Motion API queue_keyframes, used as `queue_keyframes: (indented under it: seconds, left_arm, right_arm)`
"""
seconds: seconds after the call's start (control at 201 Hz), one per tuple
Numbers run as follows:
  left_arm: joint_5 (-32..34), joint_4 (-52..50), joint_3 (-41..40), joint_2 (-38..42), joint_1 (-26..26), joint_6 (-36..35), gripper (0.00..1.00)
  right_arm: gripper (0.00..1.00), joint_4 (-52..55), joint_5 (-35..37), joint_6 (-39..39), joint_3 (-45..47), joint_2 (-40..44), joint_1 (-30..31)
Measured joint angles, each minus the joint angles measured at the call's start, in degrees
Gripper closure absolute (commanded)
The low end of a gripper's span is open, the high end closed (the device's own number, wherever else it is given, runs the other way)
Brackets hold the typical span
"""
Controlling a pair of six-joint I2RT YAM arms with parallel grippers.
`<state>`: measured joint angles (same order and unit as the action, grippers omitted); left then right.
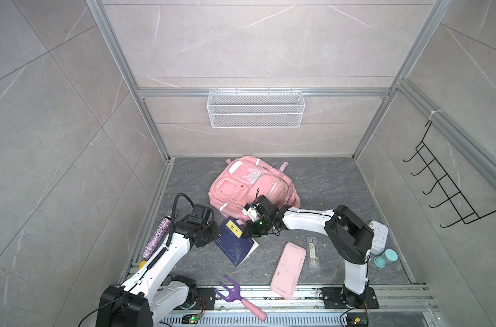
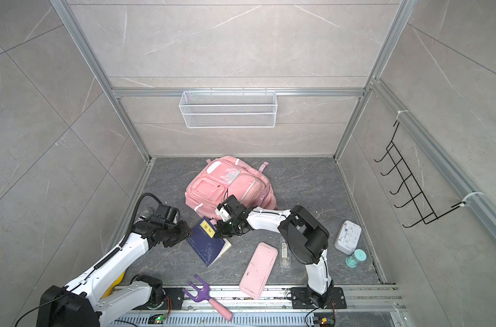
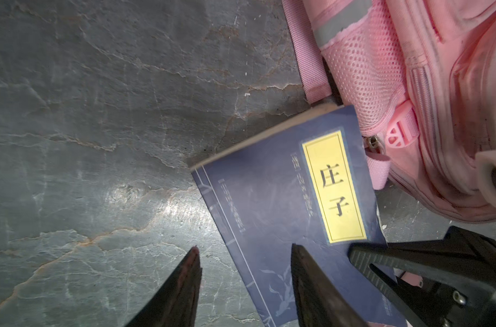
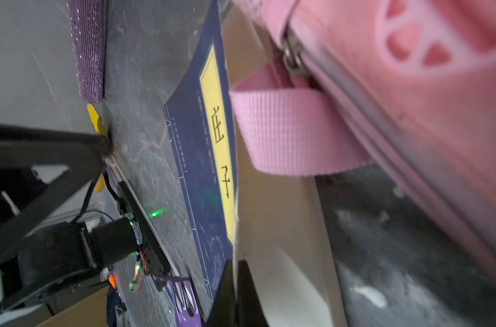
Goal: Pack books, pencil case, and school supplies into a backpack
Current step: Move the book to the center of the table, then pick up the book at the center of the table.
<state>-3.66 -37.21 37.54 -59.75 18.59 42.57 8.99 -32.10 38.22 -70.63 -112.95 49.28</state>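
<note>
Purple glitter microphone (image 1: 156, 237) lies outside the left gripper (image 1: 216, 234), whose jaws stand apart over the navy book's (image 1: 235, 247) spine edge. The right gripper (image 1: 245, 235) is clamped on the opposite edge. Only its wrist view shows the backpack's (image 1: 241, 184) strap loop (image 4: 292, 133) just beside that cover. Past its elbow lie the pencil case (image 1: 287, 269) and the clear packet (image 1: 312, 252).

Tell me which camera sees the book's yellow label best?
The left wrist view: the yellow label on the book faces it, big, sharp. The right wrist view shows it slanted, blurry; both top views show it tiny.
</note>
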Motion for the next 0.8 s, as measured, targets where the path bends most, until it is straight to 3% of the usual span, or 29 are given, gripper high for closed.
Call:
queue_keyframes:
  seconds: [0.334,0.607,0.796]
  left_arm:
    - [-1.6,1.6,-9.5,5.6,-1.6,7.1,0.46]
    - [-4.0,5.5,-12.0,4.3,-3.9,7.4,0.46]
    - [-7.6,11.8,-14.4,2.1,-4.0,7.5,0.46]
  right_arm:
    - [0.91,1.4,4.3,4.4,-6.9,-4.9,3.9]
    - [0.61,5.6,9.1,3.1,1.5,2.3,4.1]
    - [0.54,7.4,11.2,1.9,2.6,4.6,4.0]
